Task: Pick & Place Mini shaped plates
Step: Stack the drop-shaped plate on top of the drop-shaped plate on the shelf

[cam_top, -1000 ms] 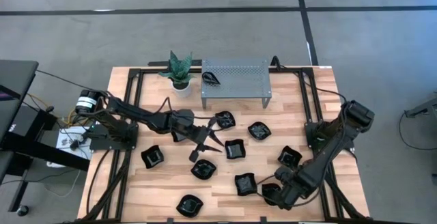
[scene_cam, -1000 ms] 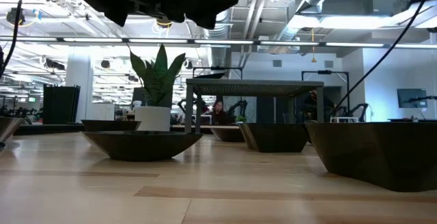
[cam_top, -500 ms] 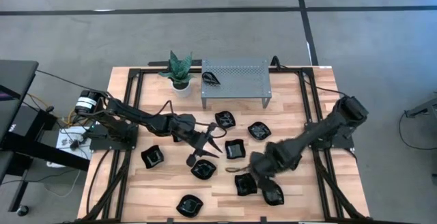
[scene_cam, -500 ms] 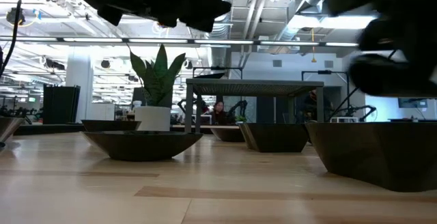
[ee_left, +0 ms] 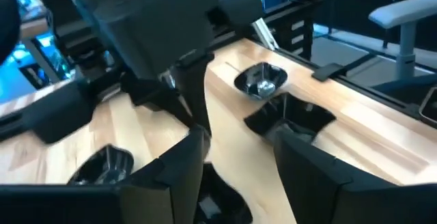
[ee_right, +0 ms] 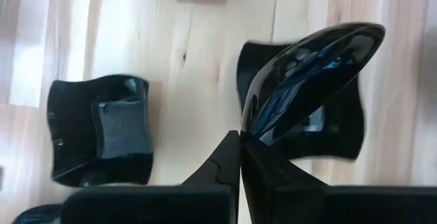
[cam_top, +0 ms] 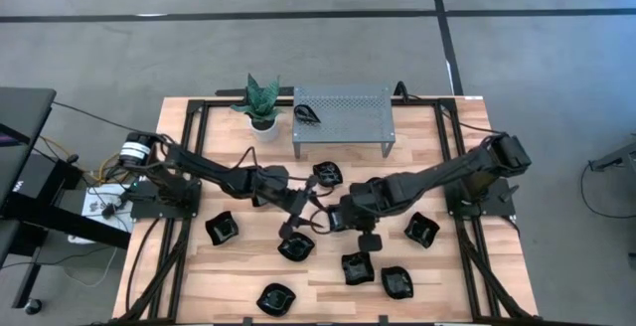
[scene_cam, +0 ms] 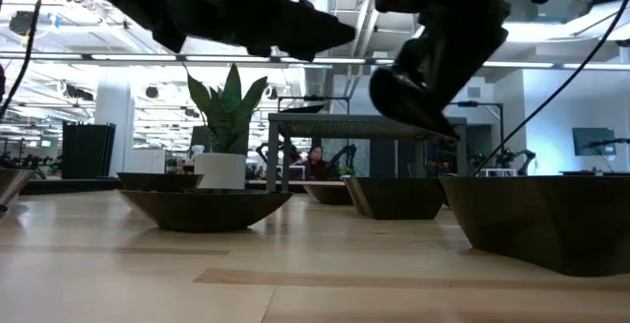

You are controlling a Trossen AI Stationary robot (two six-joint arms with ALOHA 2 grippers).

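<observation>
Several mini shaped plates, glossy and black, lie scattered on the wooden table [cam_top: 248, 266], among them a square one [cam_top: 223, 229] and a wavy one [cam_top: 328, 174]. My right gripper [ee_right: 240, 142] is over the table's middle [cam_top: 350, 222], shut on a teardrop plate [ee_right: 307, 80] that also shows in the low view [scene_cam: 413, 101]. Beneath that plate lies a square plate [ee_right: 345, 132]. My left gripper [ee_left: 239, 176] is close beside it on the left [cam_top: 303, 215], open, above another plate [ee_left: 222, 200] and touching nothing. My right gripper pinches the teardrop plate's rim [ee_right: 251, 127] at one end between its two fingertips. The fingers slant steeply down from the table's right. The plate is lifted clear of the table and tilted, its hollow side toward the wrist camera.
A grey perforated rack [cam_top: 343, 112] stands at the far edge with one plate [cam_top: 308, 115] on it. A small potted plant [cam_top: 261, 102] is to its left. Black frame rails run along the table's sides [cam_top: 189, 167].
My right gripper has swept from the table's near right corner toward its middle, rolling as it went, and has come into the low view with the teardrop plate hanging tilted from it.
</observation>
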